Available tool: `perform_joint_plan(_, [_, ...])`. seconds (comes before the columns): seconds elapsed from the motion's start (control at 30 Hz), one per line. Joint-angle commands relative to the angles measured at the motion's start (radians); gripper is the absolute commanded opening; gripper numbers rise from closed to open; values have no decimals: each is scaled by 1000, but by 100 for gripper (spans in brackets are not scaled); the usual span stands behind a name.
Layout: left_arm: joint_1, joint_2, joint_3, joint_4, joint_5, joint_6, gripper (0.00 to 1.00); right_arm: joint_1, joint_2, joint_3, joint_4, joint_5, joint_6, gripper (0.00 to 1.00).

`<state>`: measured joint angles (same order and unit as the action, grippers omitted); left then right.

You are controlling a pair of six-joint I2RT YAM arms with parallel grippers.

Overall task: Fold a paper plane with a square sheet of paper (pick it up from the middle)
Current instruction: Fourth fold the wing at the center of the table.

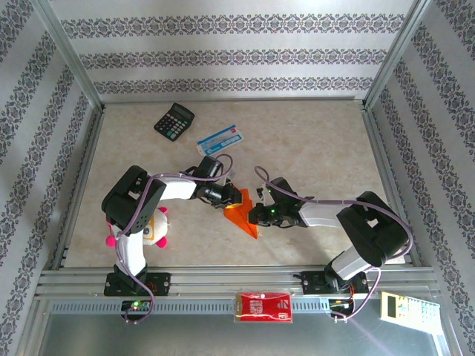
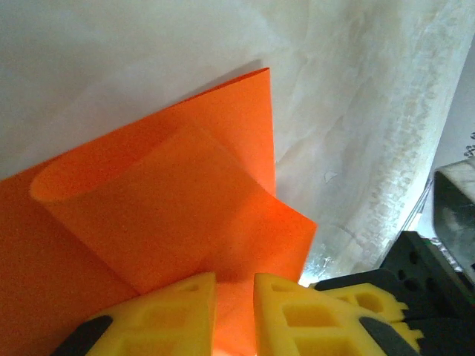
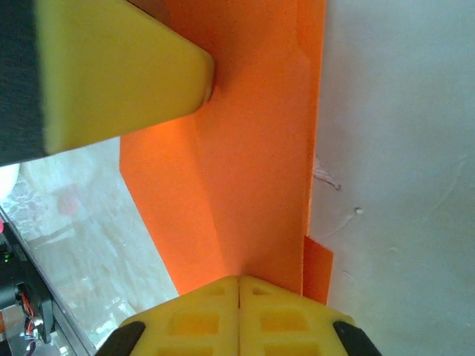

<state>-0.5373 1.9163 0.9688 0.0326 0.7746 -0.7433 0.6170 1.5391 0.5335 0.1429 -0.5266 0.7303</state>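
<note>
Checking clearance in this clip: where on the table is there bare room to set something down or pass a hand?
Bare: the far right, between the blue-and-white packet and the right wall; also the near strip between the orange sheet and the front rail. Crowded: the centre around the sheet, and the near left by the toy.

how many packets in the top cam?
2. Blue-and-white packet on the table, right of the black calculator; red packet on the near rail, bottom centre. Others may be hidden.
</note>
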Motion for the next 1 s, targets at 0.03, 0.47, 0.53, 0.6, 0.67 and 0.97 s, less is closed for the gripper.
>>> perform_joint_plan(0.03, [-10, 19, 11, -52, -31, 48, 22, -6, -52, 20, -16, -42, -16, 10])
perform_joint_plan(0.47, [-10, 23, 9, -63, -39, 54, 22, 47, 41, 121, -64, -19, -10, 12])
perform_joint_plan(0.53, [-11, 23, 11, -69, -40, 56, 22, 62, 61, 130, -92, -5, -17, 12])
perform_joint_plan(0.6, [-11, 23, 15, -76, -43, 61, 22, 71, 73, 135, -127, 15, -28, 11])
perform_joint_plan(0.67, [-10, 23, 17, -79, -44, 62, 22, 70, 75, 127, -143, 30, -33, 11])
perform_joint_plan(0.97, [-10, 35, 28, -100, -54, 79, 22, 60, 50, 75, -167, 30, -38, 9])
